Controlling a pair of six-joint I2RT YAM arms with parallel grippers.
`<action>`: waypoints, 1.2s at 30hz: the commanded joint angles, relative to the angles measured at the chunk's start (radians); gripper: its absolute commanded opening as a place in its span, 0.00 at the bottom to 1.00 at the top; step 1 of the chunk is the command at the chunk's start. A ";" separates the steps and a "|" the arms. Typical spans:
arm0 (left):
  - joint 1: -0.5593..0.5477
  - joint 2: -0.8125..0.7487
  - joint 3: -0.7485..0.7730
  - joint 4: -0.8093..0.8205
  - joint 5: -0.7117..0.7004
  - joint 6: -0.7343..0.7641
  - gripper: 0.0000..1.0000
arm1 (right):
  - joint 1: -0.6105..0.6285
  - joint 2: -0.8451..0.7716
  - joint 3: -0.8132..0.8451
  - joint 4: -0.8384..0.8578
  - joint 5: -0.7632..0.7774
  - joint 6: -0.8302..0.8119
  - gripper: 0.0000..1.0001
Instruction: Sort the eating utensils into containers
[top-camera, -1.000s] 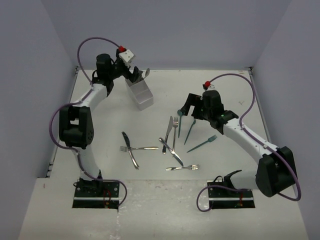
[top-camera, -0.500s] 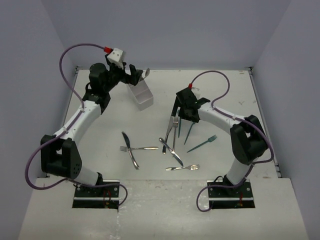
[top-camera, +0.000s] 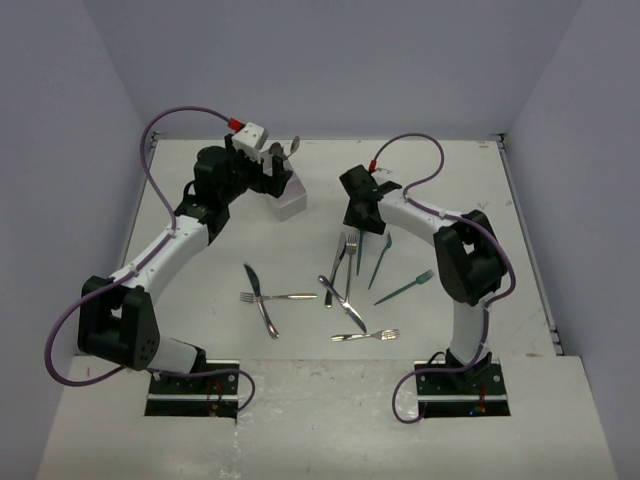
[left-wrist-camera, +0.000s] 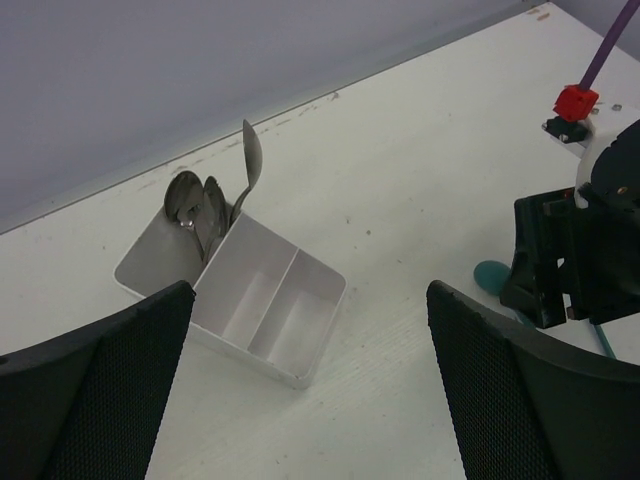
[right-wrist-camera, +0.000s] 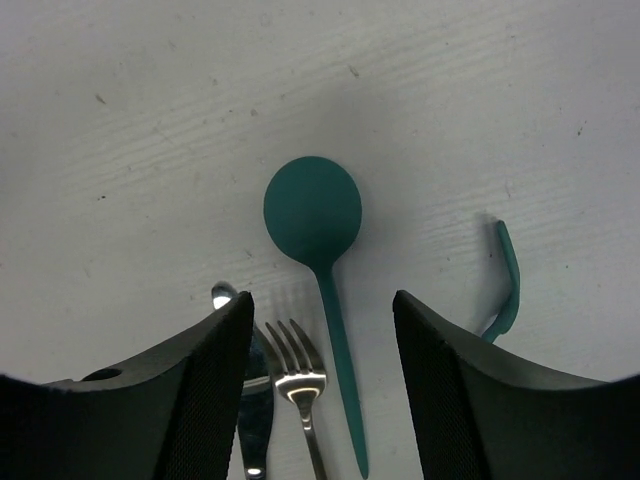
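Pale lilac walls closed in a white tabletop (top-camera: 470, 200), and your work lay on it in two places. The white organiser (left-wrist-camera: 270, 300) sat toward the far left, its end compartment holding metal spoons (left-wrist-camera: 195, 205) and its other two compartments bare. The loose utensils (top-camera: 340, 290) were scattered across the middle. Your left tool (left-wrist-camera: 310, 400) hung above the organiser with its jaws spread wide and nothing between them. Your right tool (right-wrist-camera: 325, 390) was low over the teal spoon (right-wrist-camera: 312, 210), jaws parted and astride its thin handle, with no contact that I could see. The step in hand looked like the pickup of that spoon. To do it well, you needed the handle centred between the pads before you closed. A silver fork (right-wrist-camera: 297, 385) lay just beside the handle and a knife (right-wrist-camera: 250, 420) just beyond it, so an off-centre pinch could have caught the fork as well. The handle lay flat against the tabletop, so you probably needed to go right down to the surface and close slowly. By my reading, the spoon belonged in the compartment with the other spoons.
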 joint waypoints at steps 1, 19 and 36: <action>0.003 -0.034 -0.005 -0.019 -0.015 0.023 1.00 | 0.000 0.034 0.060 -0.032 0.019 0.026 0.59; 0.003 -0.066 -0.021 -0.051 -0.081 0.066 1.00 | -0.013 0.099 0.057 -0.087 -0.025 0.058 0.33; 0.005 -0.134 -0.067 -0.047 -0.118 0.057 1.00 | -0.031 -0.001 -0.106 -0.005 -0.088 -0.088 0.00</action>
